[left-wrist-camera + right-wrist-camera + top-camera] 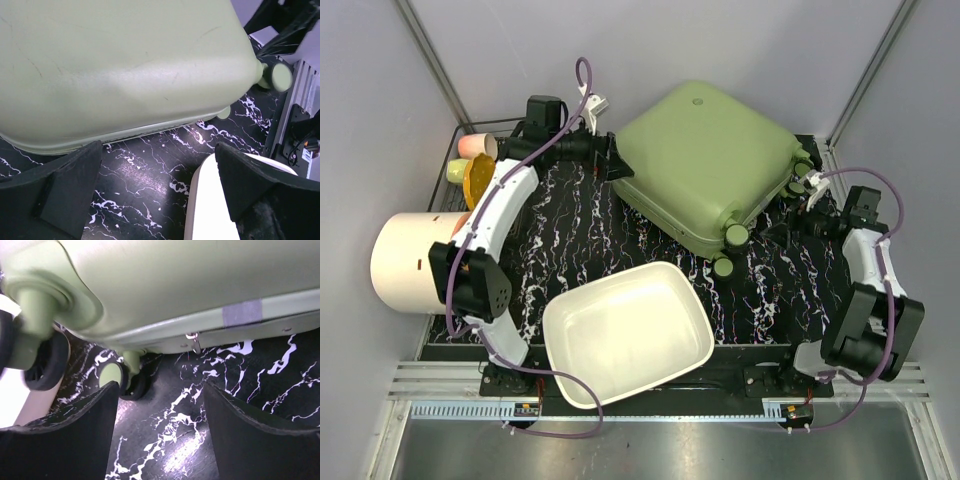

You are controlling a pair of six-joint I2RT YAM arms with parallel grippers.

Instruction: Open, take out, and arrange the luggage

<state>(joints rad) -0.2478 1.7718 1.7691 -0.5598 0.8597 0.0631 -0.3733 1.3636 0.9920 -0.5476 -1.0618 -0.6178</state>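
The black white-veined table mat [570,230] lies under both grippers. On it the luggage [705,165], an olive-green suitcase, lies flat and closed between the two grippers, one corner toward each. From the left gripper [620,160] it sits directly ahead of the fingertips, very near, though whether they touch cannot be told. The left wrist view shows the shell [125,65] filling the space beyond the fingers. The left gripper's [157,170] fingers are spread wide with only mat between them. The white bin [620,335] lies behind both grippers, toward the arm bases, and its rim [200,200] shows beside the left gripper's right finger. A cream cylinder [410,262] stands well off to the left gripper's rear right. The right gripper [792,205] faces the suitcase's wheeled end, and its fingers are spread apart and hold nothing [160,405]. Ahead of them are the suitcase edge [175,285], a wheel [47,360] to the left, a grey tape patch [242,312] and a small zipper pull [195,342].
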